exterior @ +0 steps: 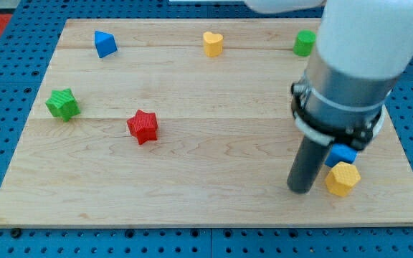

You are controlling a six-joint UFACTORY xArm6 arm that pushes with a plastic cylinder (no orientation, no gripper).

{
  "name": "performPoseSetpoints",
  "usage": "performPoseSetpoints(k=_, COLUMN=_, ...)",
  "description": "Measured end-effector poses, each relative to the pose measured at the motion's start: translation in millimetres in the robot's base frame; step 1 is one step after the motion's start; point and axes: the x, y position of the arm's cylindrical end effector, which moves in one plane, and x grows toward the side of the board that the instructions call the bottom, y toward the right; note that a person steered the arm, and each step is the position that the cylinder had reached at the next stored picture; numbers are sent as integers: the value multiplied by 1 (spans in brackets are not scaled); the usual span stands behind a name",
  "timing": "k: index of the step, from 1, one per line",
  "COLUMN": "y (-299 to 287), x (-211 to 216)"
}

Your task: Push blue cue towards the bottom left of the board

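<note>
The blue cube (343, 154) sits near the view's bottom right of the wooden board (214, 193), partly hidden behind my arm. A yellow hexagonal block (342, 178) touches it just below. My tip (300, 189) rests on the board just left of the yellow block and below-left of the blue cube. The thick white and grey arm (357, 64) rises above, hiding part of the board's right side.
A blue triangular block (105, 44) is at the top left. A yellow heart (212, 44) is at the top middle. A green block (305, 42) is at the top right. A green star (63, 104) is at the left. A red star (143, 126) is left of centre.
</note>
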Motion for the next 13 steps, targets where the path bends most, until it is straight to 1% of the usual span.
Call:
performPoseSetpoints(k=1, y=63, x=20)
performPoseSetpoints(k=2, y=146, x=17)
performPoseSetpoints(k=3, y=120, x=-2)
performPoseSetpoints(k=5, y=110, x=-56)
performPoseSetpoints(k=7, y=40, x=-60)
performPoseSetpoints(k=8, y=26, x=-69)
performPoseSetpoints(k=10, y=26, x=-108)
performPoseSetpoints(k=13, y=22, x=-123)
